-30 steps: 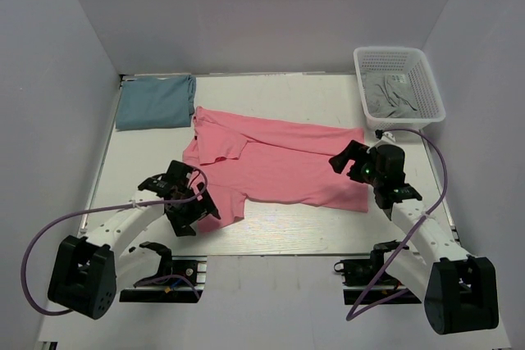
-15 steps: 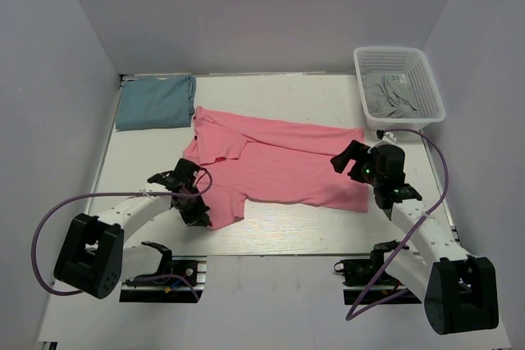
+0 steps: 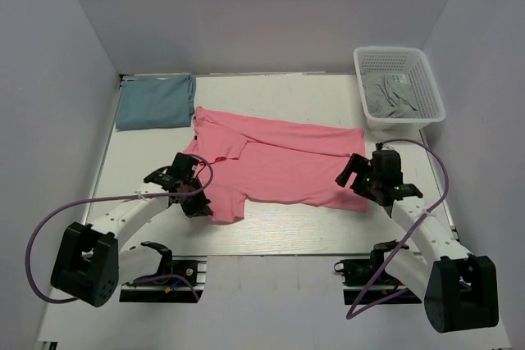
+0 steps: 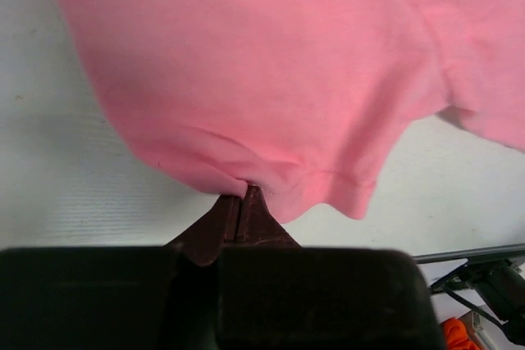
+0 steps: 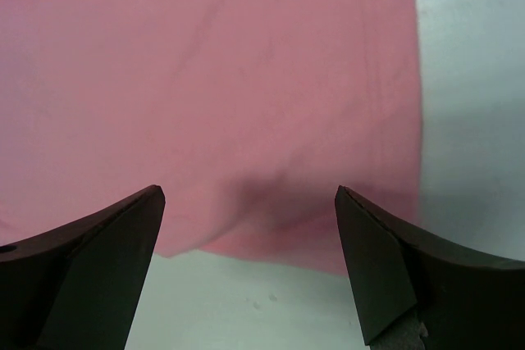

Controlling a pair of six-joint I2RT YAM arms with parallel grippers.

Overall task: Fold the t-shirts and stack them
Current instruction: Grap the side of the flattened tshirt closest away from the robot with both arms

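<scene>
- Left jaws have swung in and snapped together, pinching the near-left edge of the pink t-shirt (image 3: 279, 161) spread on the table (image 3: 287, 231).
- Right jaws are spread wide over its right edge.
- Teal t-shirt (image 3: 154, 102) lies folded far-left; the pink fold looks ready to begin.

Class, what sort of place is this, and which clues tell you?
Probably a robot lab workcell: bare grey walls box in a white table, two arms are bolted at its near edge, and a pink t-shirt and basket lie on it.
</scene>
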